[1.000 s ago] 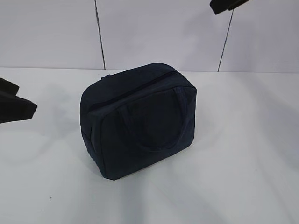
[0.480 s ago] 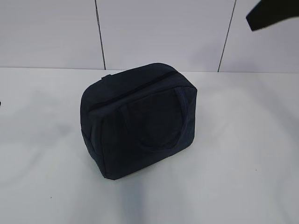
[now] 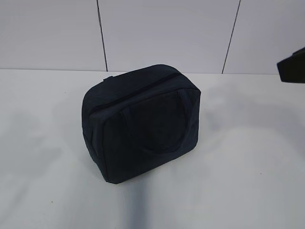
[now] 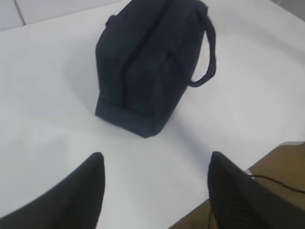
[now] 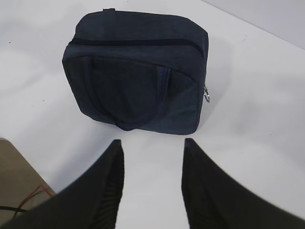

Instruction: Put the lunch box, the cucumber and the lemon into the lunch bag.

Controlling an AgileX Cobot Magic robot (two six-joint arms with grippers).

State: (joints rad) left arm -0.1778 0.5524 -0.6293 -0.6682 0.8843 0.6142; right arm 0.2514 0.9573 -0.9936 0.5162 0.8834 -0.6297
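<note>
The dark navy lunch bag (image 3: 141,121) stands zipped shut on the white table, a loop handle hanging on its front. It also shows in the left wrist view (image 4: 147,67) and the right wrist view (image 5: 136,71), where the metal ring pull (image 5: 207,94) hangs at its right end. My left gripper (image 4: 155,160) is open and empty, well back from the bag. My right gripper (image 5: 152,143) is open and empty, high up and well off to the bag's right. A dark part of the right arm (image 3: 293,65) shows at the exterior view's right edge. The lunch box, cucumber and lemon are out of view.
The white table (image 3: 238,167) spreads around the bag. A white panelled wall (image 3: 167,33) stands behind it. The table's edge with brown floor and a cable shows in the left wrist view (image 4: 281,167) and the right wrist view (image 5: 14,181).
The left arm has left the exterior view at the left edge. The right arm has moved from the top right down to the right edge. The bag has not moved.
</note>
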